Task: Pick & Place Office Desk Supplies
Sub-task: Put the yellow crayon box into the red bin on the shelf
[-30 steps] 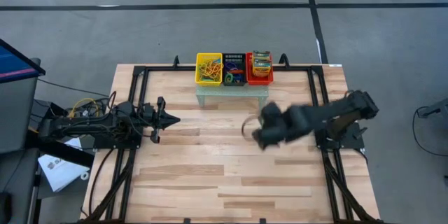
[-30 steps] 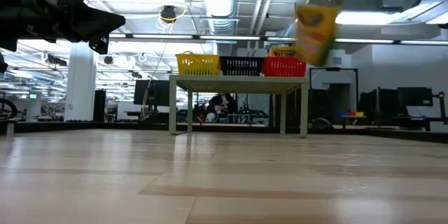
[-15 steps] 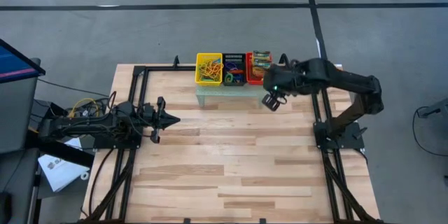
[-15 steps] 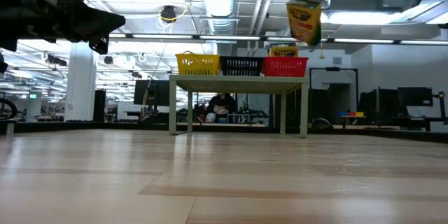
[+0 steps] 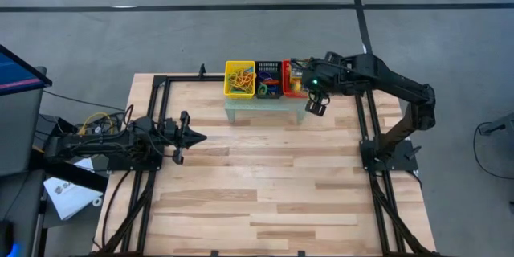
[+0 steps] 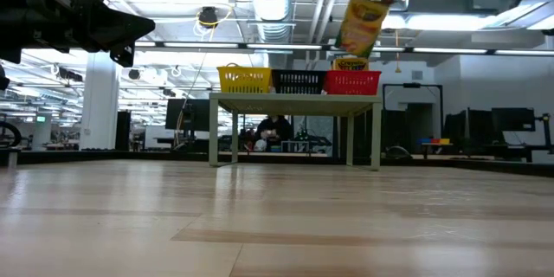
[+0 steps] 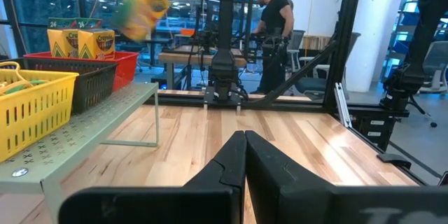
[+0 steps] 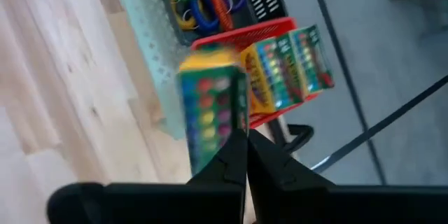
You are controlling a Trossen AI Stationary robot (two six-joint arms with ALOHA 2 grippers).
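My right gripper [image 5: 308, 87] is shut on a yellow-and-green crayon box [image 6: 362, 22] and hovers over the red basket [image 5: 296, 79] on the small shelf [image 6: 294, 96]. Two more crayon boxes [image 8: 288, 61] stand upright in that red basket. Coloured rubber bands fill the yellow basket [image 5: 239, 79], and coloured spiral key rings lie in the black basket [image 8: 210, 0]. My left gripper [image 5: 198, 136] is shut, holds nothing, and stays level at the table's left. My right gripper pinches one end of the crayon box [image 8: 218, 140] between its two fingers, which slant down from above. The box hangs tilted below the fingers, its upper end [image 6: 372, 0] at the gripper. It is lifted clear, just above the red basket.
The three baskets stand side by side on the pale green shelf [image 7: 105, 133] at the table's far edge. A black frame [image 5: 161, 88] runs around the wooden tabletop. People stand in the room beyond the table [image 7: 273, 21].
My right gripper has swung from the table's middle up and toward the far edge, rolling its wrist, and now stands over the red basket. The crayon box has travelled with it, still lifted clear, and now hangs tilted.
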